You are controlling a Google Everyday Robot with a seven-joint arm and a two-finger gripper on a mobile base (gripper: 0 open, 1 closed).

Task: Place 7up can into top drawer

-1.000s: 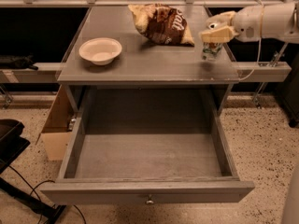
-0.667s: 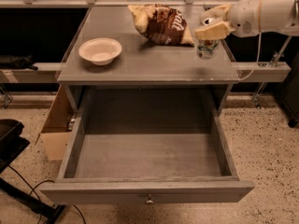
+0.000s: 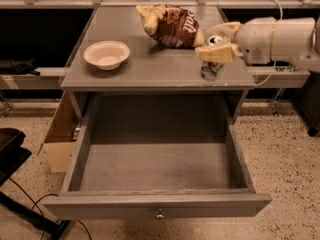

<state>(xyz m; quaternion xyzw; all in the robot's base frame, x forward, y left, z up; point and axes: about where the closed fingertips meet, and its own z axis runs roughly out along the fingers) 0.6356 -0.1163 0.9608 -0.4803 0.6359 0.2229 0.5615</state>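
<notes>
- Presently at the front right corner of the tabletop (image 3: 160, 70): pincer (image 3: 207, 43), coming in from the right edge, pinching the 7up can (image 3: 211, 70) by its upper part.
- Cannot tell whether the can's base rests on the tabletop or hangs just clear of it; close to the front edge either way.
- Long axis of the can roughly upright, silver top up, leaning a little if at all; pincer fingers (image 3: 219, 53) crossing it sideways, one on either side near the top.
- Forward of the can and lower down: top drawer (image 3: 125, 206), pulled out beneath the tabletop's front edge, knob (image 3: 160, 214) at the middle of its front panel.
- Turns on that one relation: open drawer in front of and below the can. Probably calls for a carry out past the front edge, then a lowering into the drawer's right side with the axis kept upright.
- Out of that path: bowl (image 3: 106, 54) toward the left edge, snack bag (image 3: 172, 24) near the back edge, just behind and left of the can.
- Likely risk: clipping the tabletop's front edge or the drawer's right wall on the way down.
</notes>
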